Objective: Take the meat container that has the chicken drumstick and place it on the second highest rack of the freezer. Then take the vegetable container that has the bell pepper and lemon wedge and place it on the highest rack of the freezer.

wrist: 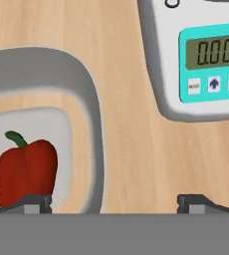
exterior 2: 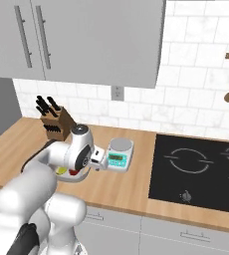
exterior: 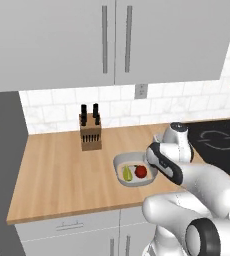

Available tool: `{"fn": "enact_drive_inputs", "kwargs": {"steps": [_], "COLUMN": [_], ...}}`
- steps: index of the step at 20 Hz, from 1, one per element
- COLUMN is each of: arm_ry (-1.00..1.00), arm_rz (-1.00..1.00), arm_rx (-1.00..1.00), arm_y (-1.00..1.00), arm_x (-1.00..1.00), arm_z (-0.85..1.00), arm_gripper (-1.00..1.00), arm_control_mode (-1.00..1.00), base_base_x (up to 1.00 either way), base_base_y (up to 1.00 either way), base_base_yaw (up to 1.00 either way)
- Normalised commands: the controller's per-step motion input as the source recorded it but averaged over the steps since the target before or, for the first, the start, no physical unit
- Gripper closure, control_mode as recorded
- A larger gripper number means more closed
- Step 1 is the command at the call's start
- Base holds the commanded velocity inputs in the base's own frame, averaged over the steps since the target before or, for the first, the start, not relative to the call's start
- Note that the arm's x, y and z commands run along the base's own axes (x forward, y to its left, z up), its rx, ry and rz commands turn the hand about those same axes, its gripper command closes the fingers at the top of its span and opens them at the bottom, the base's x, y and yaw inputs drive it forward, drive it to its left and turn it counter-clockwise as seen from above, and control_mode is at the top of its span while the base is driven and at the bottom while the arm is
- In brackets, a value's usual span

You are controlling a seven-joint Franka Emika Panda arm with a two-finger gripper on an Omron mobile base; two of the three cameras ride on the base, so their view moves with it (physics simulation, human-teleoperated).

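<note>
The open claw [wrist: 114,201] straddles the container's rim [wrist: 94,124]; descending off-centre, it could tip the bell pepper [wrist: 29,169] out.

Scale [wrist: 206,60] crowds container [wrist: 89,124] (bare counter [wrist: 131,159] between).

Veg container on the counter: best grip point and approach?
Pinch the container's rim from above, on the wall nearest the scale. The rim is raised and thin, and that side is bare; the pepper and lemon sit inside. The open end effector already straddles that edge.
</note>
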Motion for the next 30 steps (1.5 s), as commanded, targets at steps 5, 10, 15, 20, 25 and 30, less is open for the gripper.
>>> {"fn": "enact_drive_inputs", "kwargs": {"steps": [5, 10, 15, 20, 25, 30], "arm_ry": [0.01, 0.04, 0.02, 0.0, 0.0, 0.0], "arm_rz": [0.0, 0.0, 0.0, 0.0, 0.0, 0.0], "arm_rx": [0.0, 0.0, 0.0, 0.0, 0.0, 0.0], "arm_y": [0.0, 0.06, 0.12, 0.09, 0.0, 0.0], "arm_x": [0.17, 0.0, 0.03, 0.0, 0.0, 0.0], "arm_z": [-0.22, -0.22, -0.18, -0.19, -0.18, -0.02], "arm_gripper": [-1.0, -1.0, -1.0, -1.0, -1.0, -1.0], "arm_control_mode": [-1.0, -1.0, -1.0, -1.0, -1.0, -1.0], "base_base_x": [0.0, 0.0, 0.0, 0.0, 0.0, 0.0], "base_base_y": [0.0, 0.0, 0.0, 0.0, 0.0, 0.0], "base_base_yaw": [0.0, 0.0, 0.0, 0.0, 0.0, 0.0]}}
